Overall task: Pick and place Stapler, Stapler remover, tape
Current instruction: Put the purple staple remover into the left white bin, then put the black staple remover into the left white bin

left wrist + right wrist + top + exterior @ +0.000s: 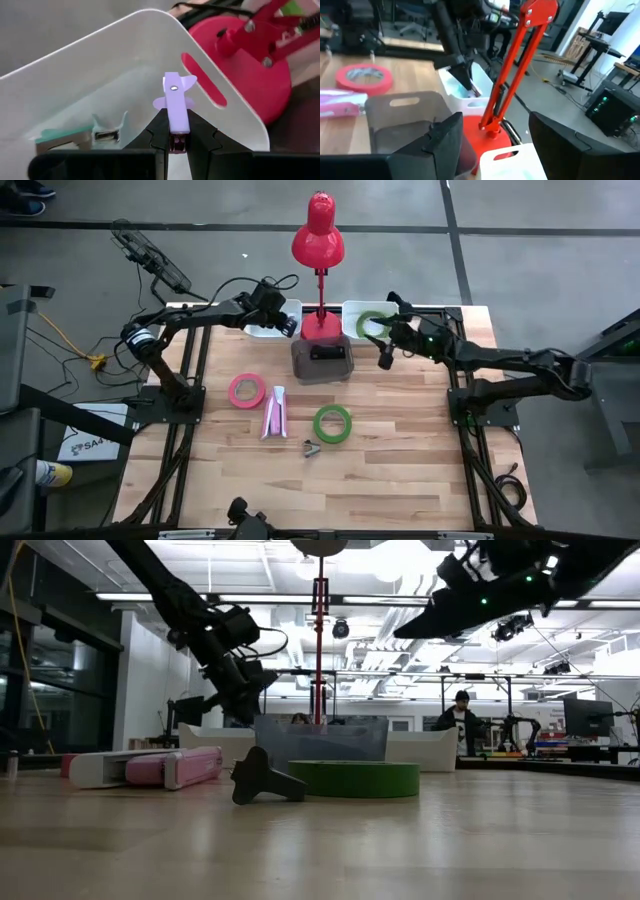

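Left gripper (177, 142) pinched a lilac, winged stapler remover (175, 102) over the white bin (100, 65); right gripper (492, 145) gaped open, empty.

Table (400, 460): pale wood planks, smooth, satin sheen. Bin (100, 75) under left gripper (178, 132): white plastic, smooth, semi-gloss. Remover (175, 102) between its fingers: lilac plastic, matt. Lamp (318, 240): red, glossy. Grey box (322, 365): translucent plastic. Green tape (333, 423): matt.
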